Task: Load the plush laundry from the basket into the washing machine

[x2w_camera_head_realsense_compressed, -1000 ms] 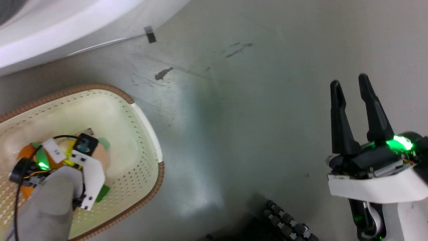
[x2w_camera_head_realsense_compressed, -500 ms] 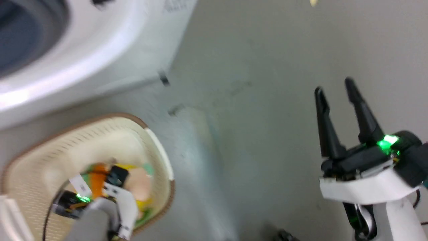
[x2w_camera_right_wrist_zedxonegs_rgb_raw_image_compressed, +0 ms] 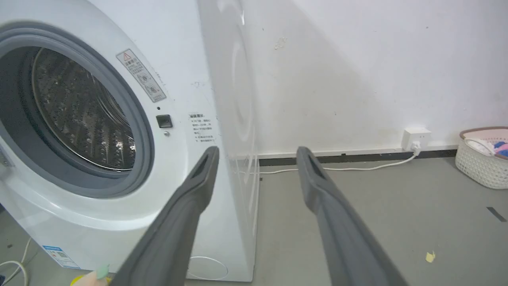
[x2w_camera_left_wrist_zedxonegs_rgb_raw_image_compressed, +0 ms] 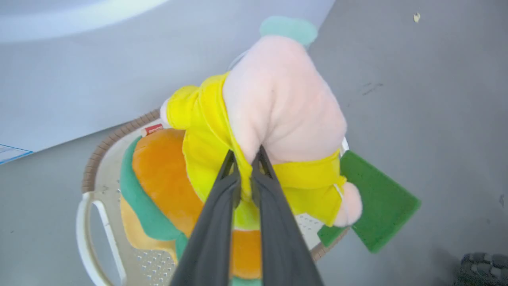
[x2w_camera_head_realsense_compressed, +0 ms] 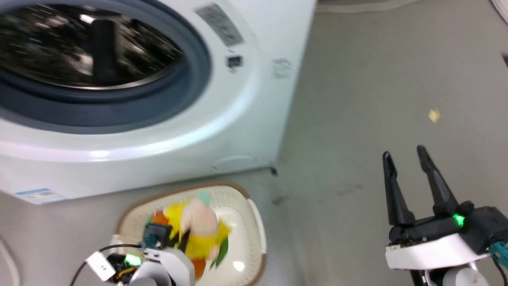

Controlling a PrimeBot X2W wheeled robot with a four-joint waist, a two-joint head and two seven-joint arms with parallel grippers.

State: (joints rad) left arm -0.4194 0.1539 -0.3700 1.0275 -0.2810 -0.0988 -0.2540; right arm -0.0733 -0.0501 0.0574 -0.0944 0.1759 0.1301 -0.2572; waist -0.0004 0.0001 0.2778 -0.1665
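The plush laundry, with its yellow body, peach head and orange and green parts, hangs just above the cream basket. My left gripper is shut on its yellow cloth below the head. In the head view the plush laundry sits over the basket at the bottom, with my left gripper under it. The washing machine stands right behind, its round opening open and the steel drum showing. My right gripper is open over bare floor at the right, holding nothing.
A second white basket with clothes stands by the far wall, near a wall socket with a white cable along the skirting. A yellow scrap lies on the grey floor. A black ribbed part is low at the right.
The head camera has tilted up, bringing the washer opening into view. My left gripper has lifted the plush laundry up out of the basket. The right gripper stays open.
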